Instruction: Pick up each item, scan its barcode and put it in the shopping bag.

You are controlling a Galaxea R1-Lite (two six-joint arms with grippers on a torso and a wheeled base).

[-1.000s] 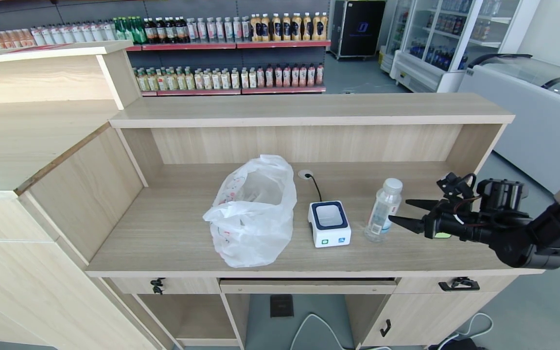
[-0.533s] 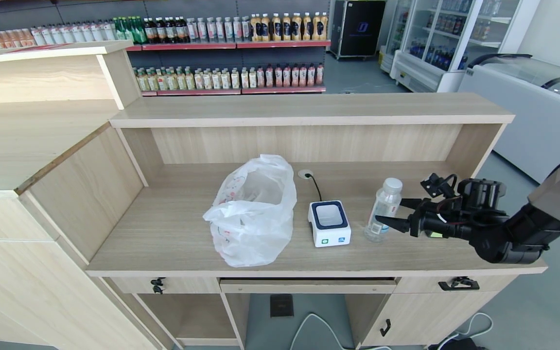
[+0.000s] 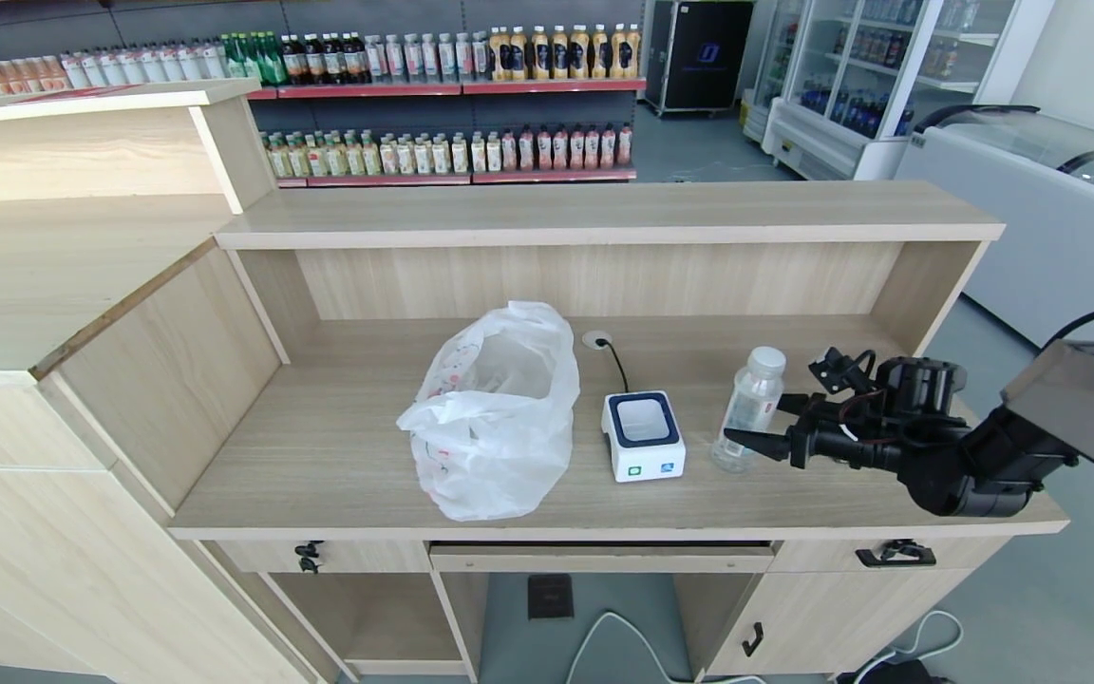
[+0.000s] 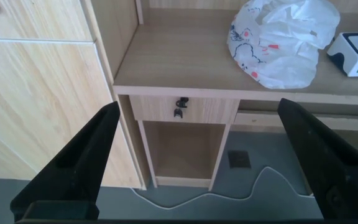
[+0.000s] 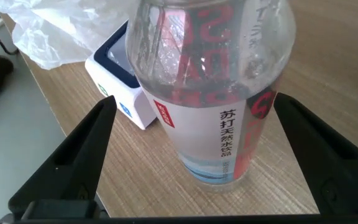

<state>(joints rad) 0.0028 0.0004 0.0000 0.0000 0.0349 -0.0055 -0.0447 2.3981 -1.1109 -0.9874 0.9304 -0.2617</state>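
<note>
Right gripper (image 3: 756,418) advanced, fingers apart flanking bottle (image 3: 751,399) at 3 o'clock of scanner (image 3: 643,435); nothing scanned or bagged; left gripper (image 4: 197,106) fingers apart.

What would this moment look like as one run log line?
right tool: open, straddling upright bottle | left tool: open, raised before counter | scanner: between bottle and shopping bag | scan: not yet done

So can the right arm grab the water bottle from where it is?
Probably yes. The right gripper is open, with its fingers on either side of the water bottle standing on the counter. Nothing sits between them, and the scanner stands off to the side.
</note>
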